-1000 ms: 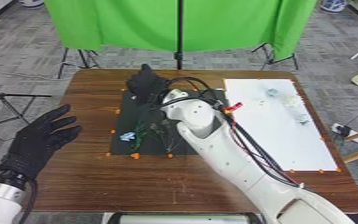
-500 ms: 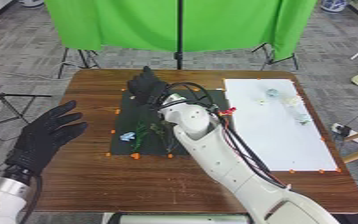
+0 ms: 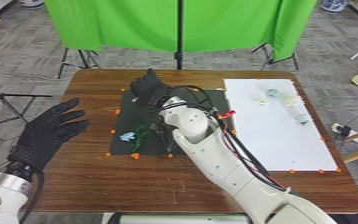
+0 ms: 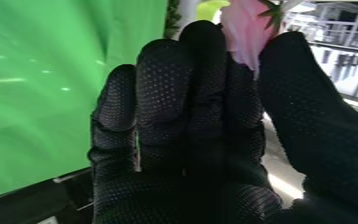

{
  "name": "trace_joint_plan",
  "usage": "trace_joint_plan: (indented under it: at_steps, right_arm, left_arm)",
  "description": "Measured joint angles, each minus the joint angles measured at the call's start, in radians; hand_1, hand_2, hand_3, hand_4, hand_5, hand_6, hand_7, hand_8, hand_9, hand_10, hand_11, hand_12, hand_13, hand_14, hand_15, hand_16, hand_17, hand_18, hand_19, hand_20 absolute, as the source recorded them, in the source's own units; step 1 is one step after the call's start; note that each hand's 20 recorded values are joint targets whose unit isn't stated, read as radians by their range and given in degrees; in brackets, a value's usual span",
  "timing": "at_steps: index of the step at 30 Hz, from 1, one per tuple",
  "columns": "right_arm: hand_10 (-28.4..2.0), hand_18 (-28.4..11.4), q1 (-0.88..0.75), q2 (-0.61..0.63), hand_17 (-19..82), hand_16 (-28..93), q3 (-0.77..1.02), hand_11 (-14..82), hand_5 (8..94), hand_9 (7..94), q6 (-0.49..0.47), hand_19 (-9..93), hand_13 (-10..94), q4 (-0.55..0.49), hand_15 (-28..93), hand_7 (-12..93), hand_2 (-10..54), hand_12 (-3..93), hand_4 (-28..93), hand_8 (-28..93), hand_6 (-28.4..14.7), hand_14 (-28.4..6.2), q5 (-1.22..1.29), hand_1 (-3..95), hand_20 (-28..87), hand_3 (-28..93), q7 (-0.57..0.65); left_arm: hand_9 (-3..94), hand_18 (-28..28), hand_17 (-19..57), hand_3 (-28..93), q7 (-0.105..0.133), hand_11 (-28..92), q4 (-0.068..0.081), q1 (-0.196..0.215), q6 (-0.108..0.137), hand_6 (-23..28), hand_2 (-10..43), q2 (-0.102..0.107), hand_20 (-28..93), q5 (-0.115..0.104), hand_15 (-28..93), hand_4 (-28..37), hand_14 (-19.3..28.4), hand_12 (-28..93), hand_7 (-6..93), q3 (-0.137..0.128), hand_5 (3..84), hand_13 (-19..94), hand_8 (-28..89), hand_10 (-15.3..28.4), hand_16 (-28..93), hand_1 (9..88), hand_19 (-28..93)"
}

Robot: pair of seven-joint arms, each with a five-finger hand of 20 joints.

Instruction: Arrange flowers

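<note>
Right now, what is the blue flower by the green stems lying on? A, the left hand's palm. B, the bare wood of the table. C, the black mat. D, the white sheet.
C: the blue flower lies on the black mat, which shows dark around it.

The table (image 3: 87,175) is brown wood beneath smooth white paper (image 3: 278,130).

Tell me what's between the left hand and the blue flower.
In the head view, brown table lies between the left hand and the black mat, then an orange marker at the mat's edge, just before the blue flower.
</note>
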Motion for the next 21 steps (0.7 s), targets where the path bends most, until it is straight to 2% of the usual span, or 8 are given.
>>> trace_joint_plan:
  at_steps: [9,15,21]
  right_arm:
    - [-3.4,-17.4,0.009,-0.038,20,26,0.063,31.9,66.1,76.0,0.009,73,65,0.077,66,49,-9.5,46.7,-28,-15,2.8,-3.1,0.0,39.4,45,79,-0.005]
    - [-4.3,-17.5,0.011,-0.039,20,26,0.055,37.6,65.9,73.9,0.013,73,65,0.07,66,48,-9.5,41.7,-28,-15,2.9,-3.4,0.0,37.7,45,79,-0.006]
    - [-4.6,-17.6,0.011,-0.017,20,26,-0.004,39.0,65.6,73.1,0.01,73,64,0.021,67,47,-9.5,40.5,-28,-15,3.0,-3.5,0.001,36.8,45,80,0.011]
  left_arm:
    - [29.7,23.3,-7.4,71,-0.006,30,0.005,-0.011,-0.005,1.8,-0.3,0.002,10,0.0,47,-26.1,15.7,14,24.9,0.003,33.8,27,-12,12.8,-2,26.1,54]
    - [29.7,23.3,-7.4,71,-0.006,31,0.005,-0.011,-0.006,1.8,-0.4,0.002,10,0.0,47,-26.1,15.7,14,24.8,0.003,33.8,27,-12,12.8,-2,26.0,54]
    - [29.7,23.3,-7.4,71,-0.006,31,0.005,-0.01,-0.006,1.8,-0.4,0.002,10,0.0,47,-26.1,15.7,14,25.0,0.002,33.7,27,-12,12.7,-2,26.1,54]
